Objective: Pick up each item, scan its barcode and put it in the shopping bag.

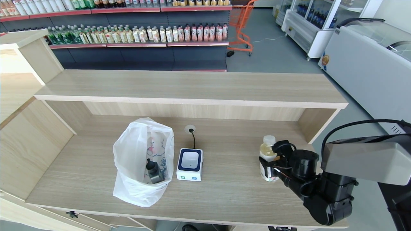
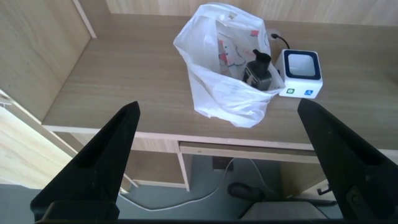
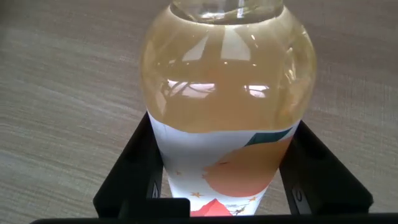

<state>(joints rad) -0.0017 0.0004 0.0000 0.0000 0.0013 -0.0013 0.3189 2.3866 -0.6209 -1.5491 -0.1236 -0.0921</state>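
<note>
The bottle (image 1: 267,152), pale drink under a white cap, stands on the desk (image 1: 224,192) at the right of the head view, well apart from the scanner (image 1: 190,164) at centre and the shopping bag (image 1: 135,166) left of it. The right hand (image 1: 271,166) is closed on the bottle's label, one finger pressed to each side. The left hand (image 2: 217,112) hangs spread wide and holds nothing. The body is round and smooth and the liquid is heavy, so it may slip or tilt when lifted. The bag is limp, so its rim may catch the bottle going in. The barcode is not visible, so it may end up turned away from the scanner. The fingertips are hidden behind the bottle, and a dark item (image 1: 154,170) in the bag is hard to identify.
</note>
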